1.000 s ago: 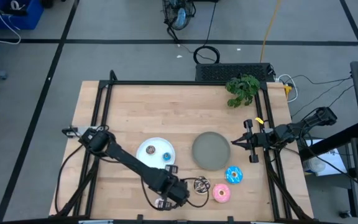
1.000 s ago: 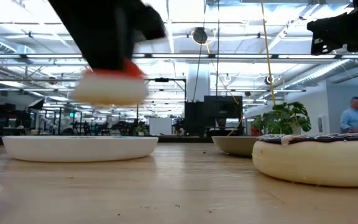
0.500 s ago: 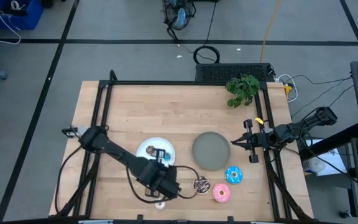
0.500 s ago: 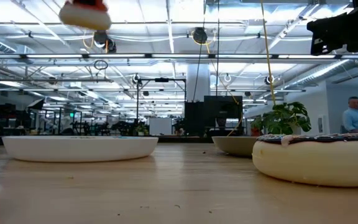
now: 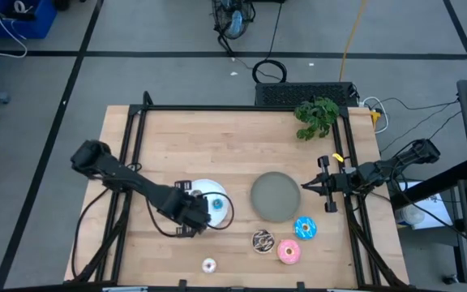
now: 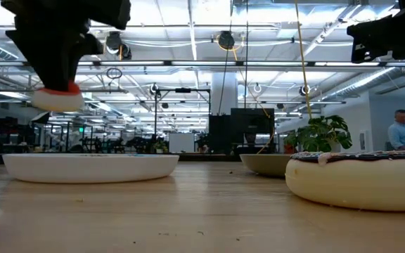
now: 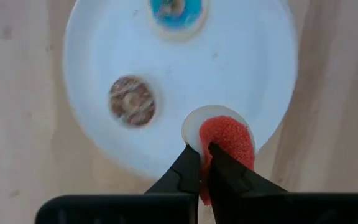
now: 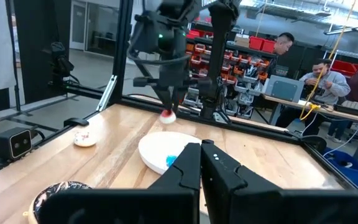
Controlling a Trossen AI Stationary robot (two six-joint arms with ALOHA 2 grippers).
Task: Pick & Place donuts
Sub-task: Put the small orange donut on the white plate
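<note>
- Lying closest to the tabletop's near edge is a small pink-and-white mini ring donut (image 5: 208, 265), alone on the bare wood.
- Just farther in, toward the near right corner, sit three larger ring donuts: a brown one with white stripes, a pink one (image 5: 289, 252) just beside it, and a blue one (image 5: 305, 228) near both.
- Above the left rim of the round white plate (image 5: 225, 203), the left gripper (image 7: 202, 163) is clamped on a mini ring donut with red icing and a pale base (image 7: 221, 135), holding it clear of the plate, as the low view (image 6: 57, 100) shows.
- On that plate lie a mini blue ring donut (image 7: 177, 10) and a mini brown ring donut (image 7: 132, 100), well apart from each other.
- Right of the white plate rests a round grey plate (image 5: 275, 196), near the middle of the tabletop.
- At the right edge, the right gripper (image 5: 306, 186) waits with its fingers pressed together, pointing toward the grey plate.
- By the far right corner stands a small green leafy plant (image 5: 316, 116).
- Beyond the tabletop, in the right wrist view, people sit at desks (image 8: 321, 74).
</note>
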